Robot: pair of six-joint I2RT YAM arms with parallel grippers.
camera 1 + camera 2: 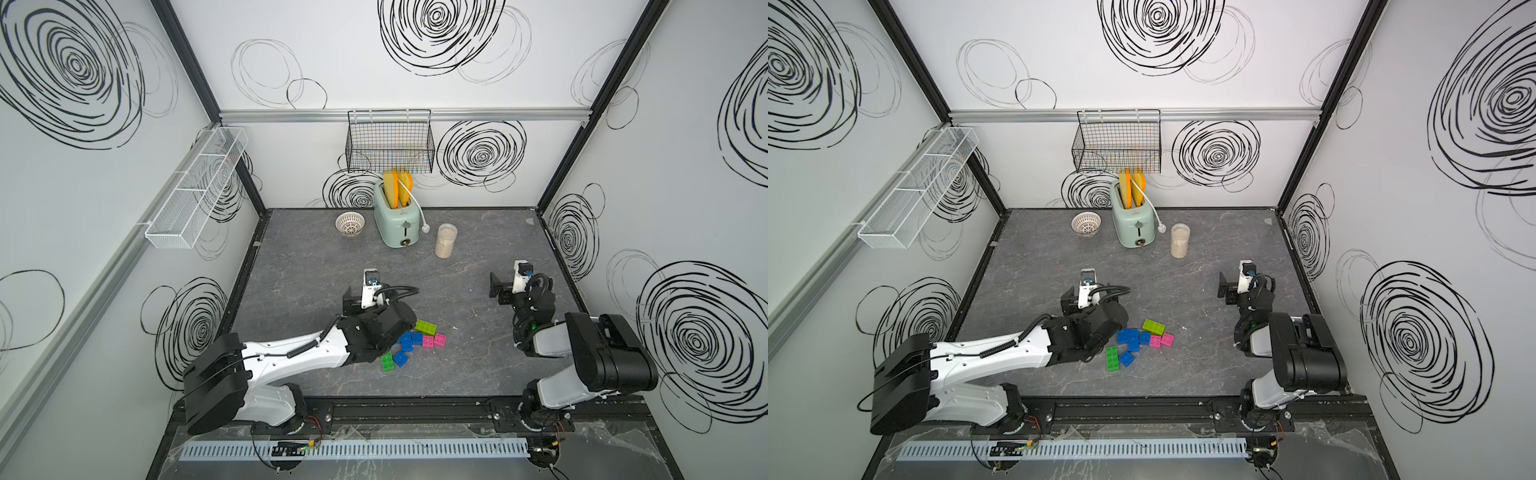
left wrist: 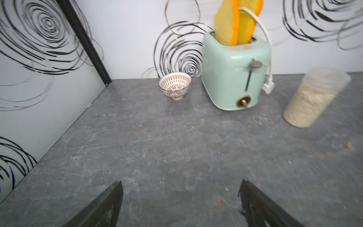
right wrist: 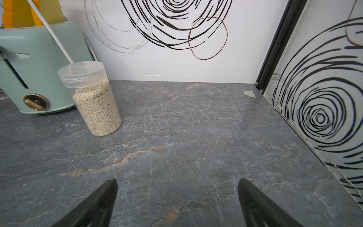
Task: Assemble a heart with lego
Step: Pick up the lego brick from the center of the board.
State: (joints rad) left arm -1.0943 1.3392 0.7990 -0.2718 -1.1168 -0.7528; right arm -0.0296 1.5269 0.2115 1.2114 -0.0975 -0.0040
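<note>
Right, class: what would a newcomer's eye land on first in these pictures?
The bright lego clustered at the table's front centre, beside the left arm. Then the mint toaster at the back with yellow-orange slices standing in it, and black swirls across the white walls.

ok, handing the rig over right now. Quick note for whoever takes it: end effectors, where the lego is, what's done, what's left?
Left end effector: open, empty, over bare table just beyond the pile.
Right end effector: open, empty, far off on the right side.
Lego: bunched front-centre beside the left arm. Blue bricks touch the pink pair; lime and green sit at the edges.
Done: no heart outline yet; can't tell if any bricks are joined.
Left: essentially the whole build.
</note>
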